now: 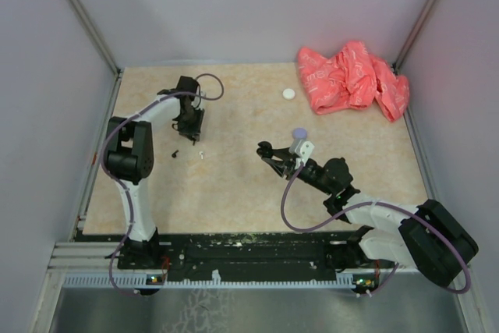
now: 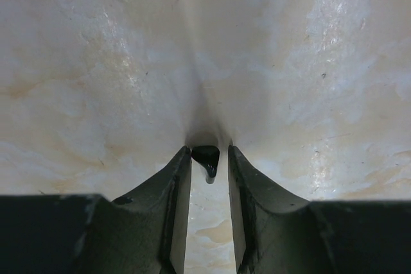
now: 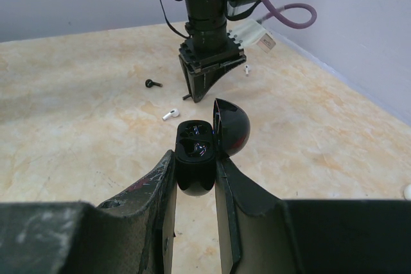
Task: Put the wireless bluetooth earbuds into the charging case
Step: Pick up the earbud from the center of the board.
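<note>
No legible text, brand, number or sign in any view.

- A white tag [image 3: 260,35] sits on the cabling just behind the left hand [image 3: 196,94]. Its face is too small to read.
- The pink cloth [image 1: 352,77], well beyond the right hand [image 1: 267,154], carries white markings. They cannot be made out as letters.
- The black case [image 3: 196,158], clamped between the right hand's fingers, has a glossy shell and an open lid. No readable marking shows on either.
</note>
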`<move>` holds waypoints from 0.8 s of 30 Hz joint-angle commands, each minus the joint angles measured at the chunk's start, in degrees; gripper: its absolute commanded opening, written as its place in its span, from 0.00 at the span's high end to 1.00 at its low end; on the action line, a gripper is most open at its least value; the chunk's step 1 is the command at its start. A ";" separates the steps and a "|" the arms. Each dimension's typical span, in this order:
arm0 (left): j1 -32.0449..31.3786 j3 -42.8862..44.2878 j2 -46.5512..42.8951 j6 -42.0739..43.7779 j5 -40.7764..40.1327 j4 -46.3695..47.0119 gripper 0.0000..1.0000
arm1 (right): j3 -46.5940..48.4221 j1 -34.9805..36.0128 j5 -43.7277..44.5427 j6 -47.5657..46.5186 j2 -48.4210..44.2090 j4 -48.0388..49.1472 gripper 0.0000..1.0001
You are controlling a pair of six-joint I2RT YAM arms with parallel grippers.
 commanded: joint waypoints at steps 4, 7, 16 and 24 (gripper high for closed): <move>-1.02 0.97 4.20 1.17 -3.48 -3.54 0.67 | 1.22 0.26 -0.87 -0.15 -0.69 2.36 1.00; -1.11 1.13 4.72 1.19 -3.25 -3.54 0.70 | 1.23 0.30 -0.87 -0.24 -0.74 2.32 1.00; -1.20 -1.83 1.26 1.34 -1.96 -1.48 0.80 | 1.31 0.27 -1.10 -0.24 -0.88 2.31 1.00; -2.24 -6.13 -6.95 -0.88 -1.53 3.18 0.85 | 2.46 0.27 -2.04 0.11 -1.01 1.17 1.00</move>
